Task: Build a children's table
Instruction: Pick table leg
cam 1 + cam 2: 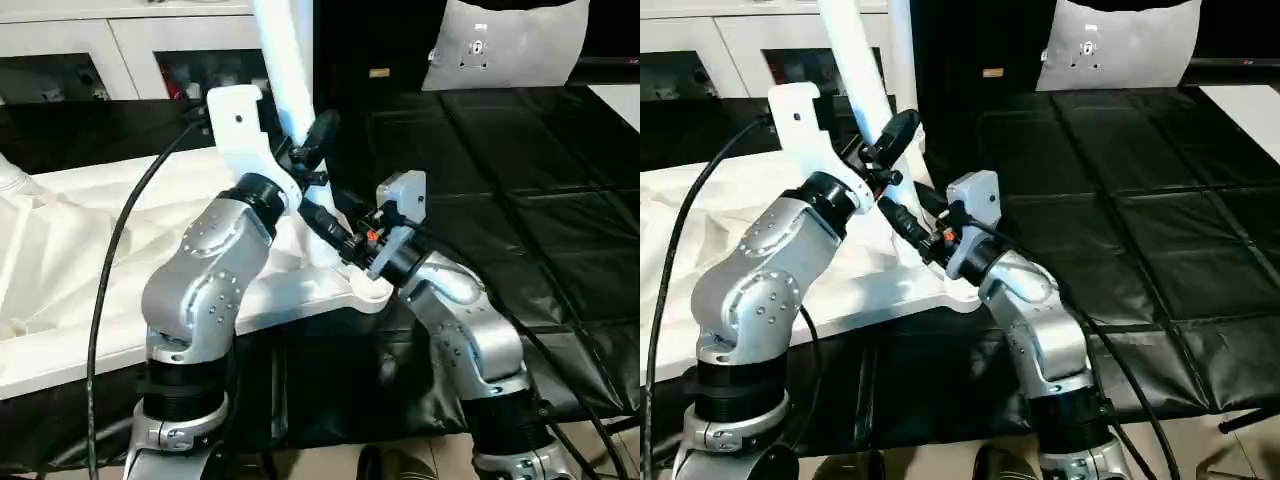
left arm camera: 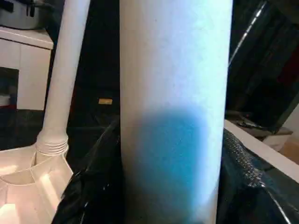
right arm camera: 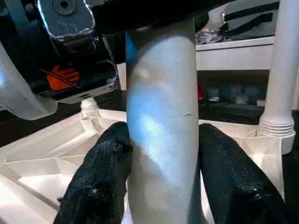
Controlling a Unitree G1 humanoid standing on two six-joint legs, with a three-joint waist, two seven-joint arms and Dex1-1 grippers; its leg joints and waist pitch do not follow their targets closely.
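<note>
Clearly both tools are clamped on one white leg point(image 1: 285, 70) of the children's table: the left tool point(image 1: 312, 150) grips it higher up, the right tool point(image 3: 163, 172) holds it lower down, its black fingers point(image 3: 100, 172) pressed to either side of the tube. The leg rises steeply over the near right corner of the upturned table top point(image 1: 880, 285), which lies with its ribbed underside up. At least one other leg point(image 2: 63, 93) already stands screwed into a corner socket, and the right wrist view shows a leg point(image 3: 280, 70) seated at another corner.

What could go wrong, as I judge it: the leg leans a little, so if it meets the socket off-axis it may cross-thread or jam. Two grips on one smooth tapered tube can fight each other; if one tool twists while the other holds firm, the tube may slip or the light top may slide. A cable point(image 1: 120, 230) arcs close by the left arm and could snag.

The top rests on a surface point(image 1: 700, 220) draped in a black quilted covering point(image 1: 520, 200), which extends to the right. Behind are white cabinets point(image 1: 90, 50) with glass fronts and a white panel point(image 1: 510, 40) propped at the far right
</note>
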